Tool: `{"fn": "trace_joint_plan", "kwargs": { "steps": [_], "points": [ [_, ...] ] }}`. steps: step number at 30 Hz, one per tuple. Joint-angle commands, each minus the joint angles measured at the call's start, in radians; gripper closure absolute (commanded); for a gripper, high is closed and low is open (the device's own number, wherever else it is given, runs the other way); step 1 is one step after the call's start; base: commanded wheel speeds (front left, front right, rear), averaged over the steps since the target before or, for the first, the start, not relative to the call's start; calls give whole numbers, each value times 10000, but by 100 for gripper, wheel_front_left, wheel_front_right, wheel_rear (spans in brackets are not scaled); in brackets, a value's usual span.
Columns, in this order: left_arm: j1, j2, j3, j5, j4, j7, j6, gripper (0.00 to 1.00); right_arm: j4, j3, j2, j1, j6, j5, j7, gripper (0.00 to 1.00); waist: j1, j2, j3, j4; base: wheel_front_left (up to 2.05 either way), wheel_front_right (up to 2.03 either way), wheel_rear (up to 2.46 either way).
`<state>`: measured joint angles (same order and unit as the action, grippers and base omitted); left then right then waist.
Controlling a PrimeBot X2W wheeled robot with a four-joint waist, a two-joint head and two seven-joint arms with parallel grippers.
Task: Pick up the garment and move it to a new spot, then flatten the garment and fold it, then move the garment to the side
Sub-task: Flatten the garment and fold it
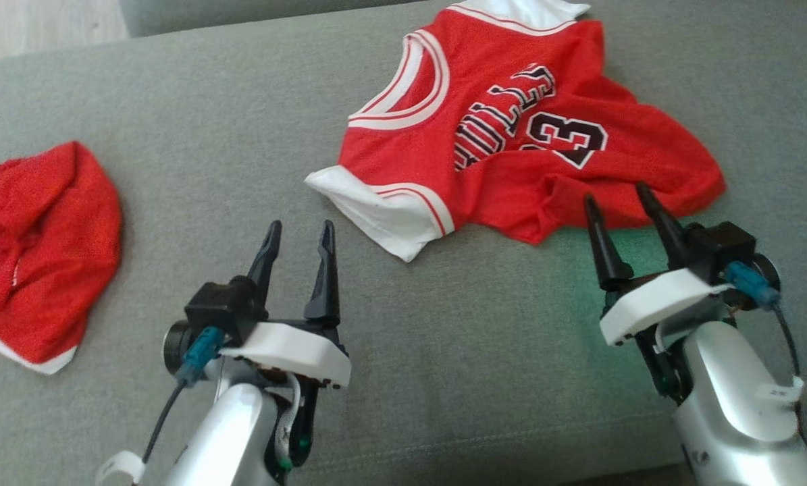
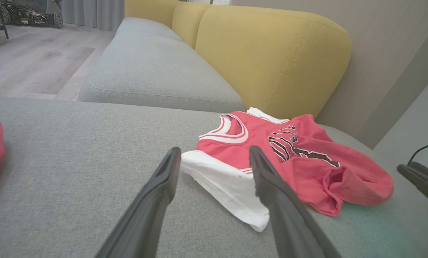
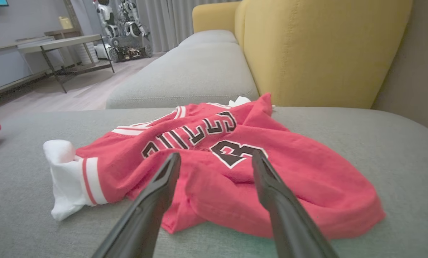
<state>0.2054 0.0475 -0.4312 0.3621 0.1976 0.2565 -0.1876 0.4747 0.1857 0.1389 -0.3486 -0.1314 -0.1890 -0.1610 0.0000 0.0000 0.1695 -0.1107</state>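
Both end effectors hang low over the grey sofa seat [image 1: 207,135], fingers spread with nothing between them: the left end effector [image 1: 302,228] at 7 o'clock in the head view, the right end effector [image 1: 616,194] at 4 o'clock. Crumpled, the red number-23 jersey [image 1: 511,135] lies at 1 o'clock, its hem seemingly just beyond the right fingertips, though contact is hard to judge. Another red garment [image 1: 38,250] sits at 9 o'clock, well apart.
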Motion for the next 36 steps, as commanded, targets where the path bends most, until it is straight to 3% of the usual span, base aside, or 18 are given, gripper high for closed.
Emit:
{"fn": "trace_joint_plan", "kwargs": {
  "steps": [1,11,19,20,21,22,31,36],
  "points": [
    [326,28,196,31,-298,53,2,0,-423,194,-132,-271,7,130,220,0,0,0,127,236,0,0,0],
    [402,28,7,120,-290,53,-118,0,221,-511,-336,-623,7,666,1076,0,0,0,446,1128,0,0,0],
    [382,28,-5,127,-321,53,-155,0,588,-1077,-505,-736,7,956,1148,0,0,0,555,1352,0,0,0],
    [384,28,-13,126,-327,53,-158,0,629,-1121,-520,-755,7,971,1152,24,0,0,571,1360,0,0,0],
    [389,28,-20,124,-335,53,-163,0,667,-1164,-532,-777,7,979,1155,67,0,0,587,1365,0,0,0],
    [397,28,-26,122,-342,53,-171,0,696,-1204,-541,-802,7,993,1146,100,0,0,601,1362,0,0,0],
    [425,28,58,78,-257,53,-171,0,692,-1444,-484,-851,7,1215,1078,100,0,0,509,1024,0,0,0],
    [341,28,215,85,-233,53,-153,0,122,-995,13,-658,7,1600,1269,100,0,0,224,569,0,0,0]
  ]
}}
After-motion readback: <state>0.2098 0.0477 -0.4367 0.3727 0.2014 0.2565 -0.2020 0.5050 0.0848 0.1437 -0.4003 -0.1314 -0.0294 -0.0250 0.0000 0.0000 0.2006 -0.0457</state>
